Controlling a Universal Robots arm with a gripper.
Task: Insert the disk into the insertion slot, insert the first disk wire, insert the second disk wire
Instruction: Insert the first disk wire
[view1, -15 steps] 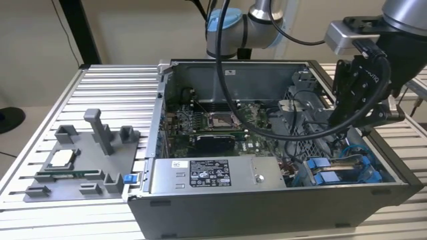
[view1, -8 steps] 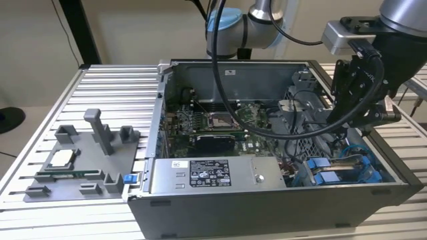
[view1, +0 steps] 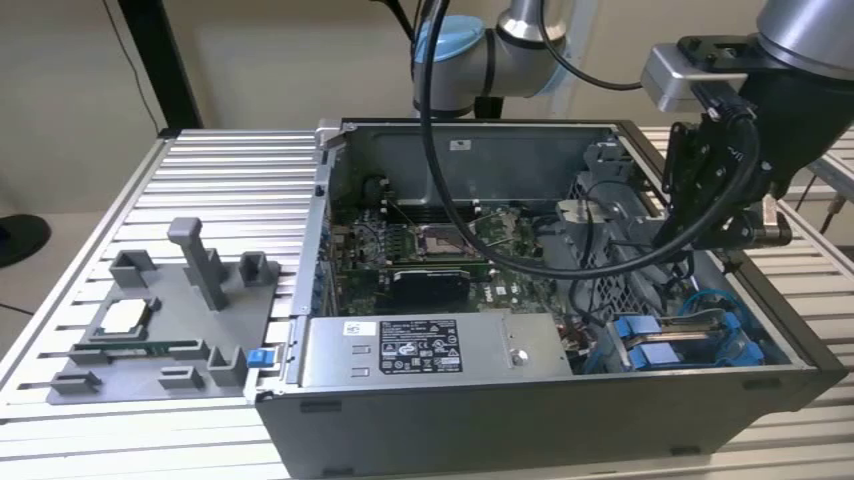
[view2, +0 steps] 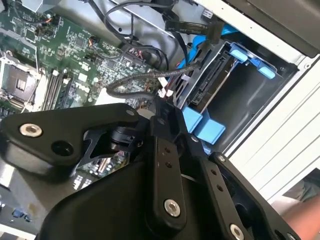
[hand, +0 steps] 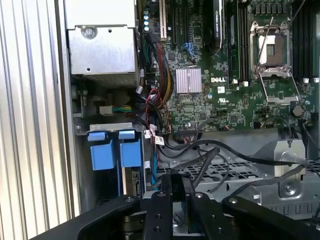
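Disk (view2: 209, 86) sits on edge inside the slot (view2: 250, 95), clipped in its blue frame (view2: 202, 125). Judge it stiff, fairly heavy for its size and easily hurt by knocks, so you would take it by the frame's tabs (hand: 130, 152), never by the flat faces. Your claw (view2: 160, 106) hangs just beside the slot's mouth, on the circuit board (view2: 75, 60) side, among loose black wires (hand: 210, 155). It is told to shut; whether it is pinched on a wire, I cannot tell.
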